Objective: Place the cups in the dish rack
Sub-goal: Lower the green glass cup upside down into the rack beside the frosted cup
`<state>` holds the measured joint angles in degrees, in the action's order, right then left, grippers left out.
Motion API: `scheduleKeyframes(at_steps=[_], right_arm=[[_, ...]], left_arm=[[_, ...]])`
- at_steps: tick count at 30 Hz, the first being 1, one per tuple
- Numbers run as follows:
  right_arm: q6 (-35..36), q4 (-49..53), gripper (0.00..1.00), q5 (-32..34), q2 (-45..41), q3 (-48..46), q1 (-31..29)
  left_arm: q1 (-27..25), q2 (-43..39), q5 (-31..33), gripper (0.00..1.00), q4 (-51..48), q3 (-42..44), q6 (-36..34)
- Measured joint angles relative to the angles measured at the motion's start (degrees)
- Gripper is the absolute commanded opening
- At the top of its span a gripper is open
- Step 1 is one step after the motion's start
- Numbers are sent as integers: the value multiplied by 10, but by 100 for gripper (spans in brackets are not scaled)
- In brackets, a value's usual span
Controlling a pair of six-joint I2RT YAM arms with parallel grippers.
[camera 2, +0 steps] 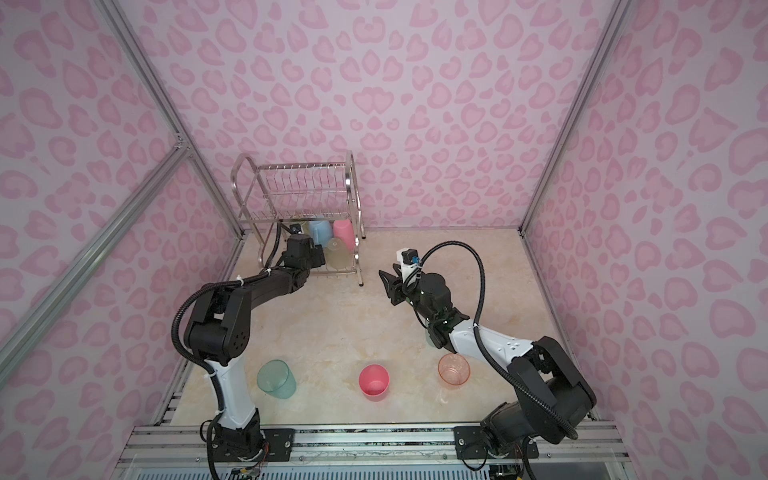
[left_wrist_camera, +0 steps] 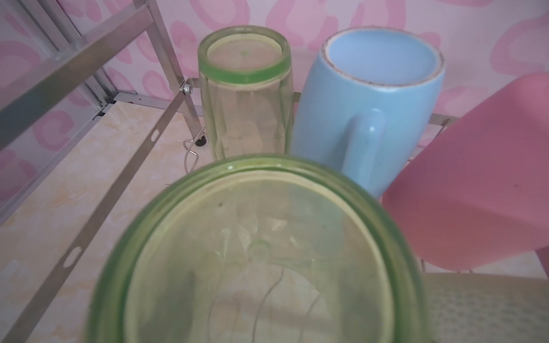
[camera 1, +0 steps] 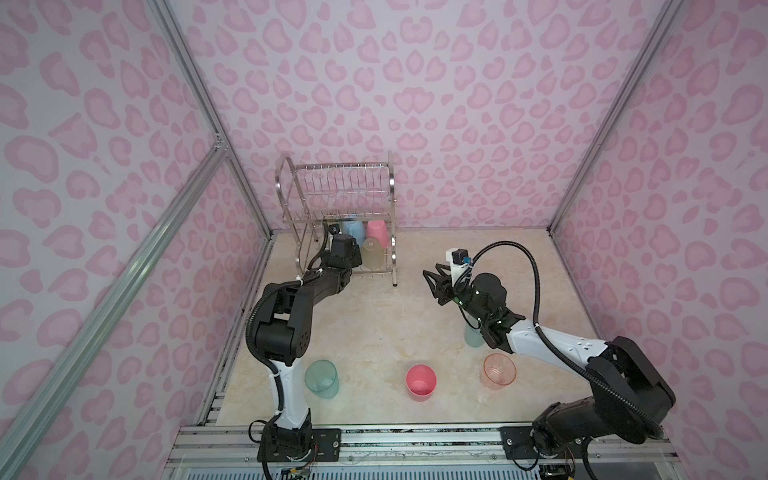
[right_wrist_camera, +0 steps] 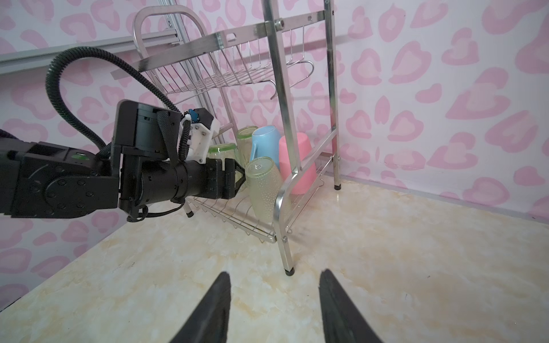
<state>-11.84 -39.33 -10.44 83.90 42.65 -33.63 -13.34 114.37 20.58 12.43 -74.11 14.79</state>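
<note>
Right wrist view: the right gripper [right_wrist_camera: 274, 308] is seen apart and empty, near the dish rack [right_wrist_camera: 280, 89]. A green cup [left_wrist_camera: 255, 252] is set upside down at its low shelf, likely to drain; the left gripper [right_wrist_camera: 240, 178] holds a green cup.

Site: a robot test cell in a lab. The walls [camera 1: 415, 83] are flat panels printed with pink hearts, framed by bare aluminium profiles [camera 1: 195, 83]. A marble-look tabletop [camera 1: 374, 324] fills the booth. Two arms [camera 1: 286, 316] are bolted to a metal rail [camera 1: 415, 440] at 6 o'clock. Kitchen props: a chrome dish rack [camera 1: 392, 195] at 11 o'clock and plastic cups [camera 1: 421, 381] toward 6.
</note>
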Motion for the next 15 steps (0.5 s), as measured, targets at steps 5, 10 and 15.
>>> scheduleKeyframes(at_steps=[5, 10, 15], right_arm=[[0, 0, 48, -3, 0, 0, 2], [0, -2, 48, -5, 0, -3, 3], [0, -2, 48, -10, 0, -8, 4]], left_arm=[[0, 10, -7, 76, -46, -20, 2], [0, 22, -7, 77, -76, -47, 2], [0, 31, -7, 80, -96, -64, 2]])
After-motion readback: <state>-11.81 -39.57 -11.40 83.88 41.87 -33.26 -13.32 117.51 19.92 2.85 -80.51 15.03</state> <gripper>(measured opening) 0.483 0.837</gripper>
